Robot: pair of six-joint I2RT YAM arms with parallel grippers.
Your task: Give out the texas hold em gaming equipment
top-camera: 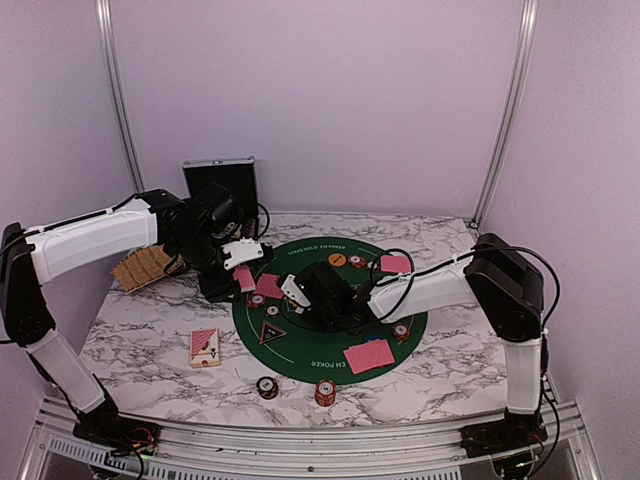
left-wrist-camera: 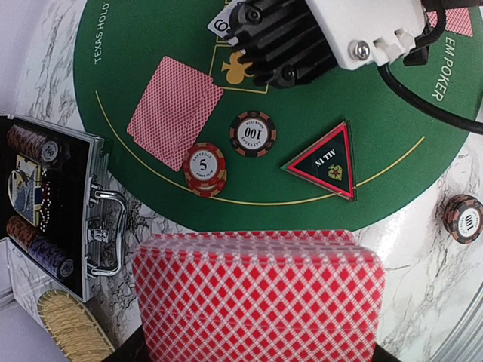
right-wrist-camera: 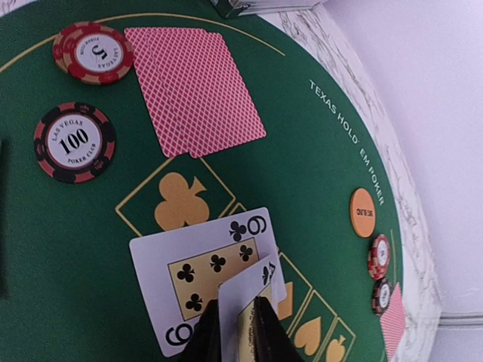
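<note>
Right gripper pinches a face-up club card overlapping the six of clubs lying on the green mat. Left gripper is clamped on the red-backed deck.

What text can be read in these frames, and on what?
"TEXAS HOLD EM POKER": round green felt mat
"ALL IN": triangular black marker button
"LAS VEGAS 100 POKER CLUB": dark round poker chip
"5": red-white round poker chip
"6": face-up white clubs card
Too blurred: round orange marker button
</note>
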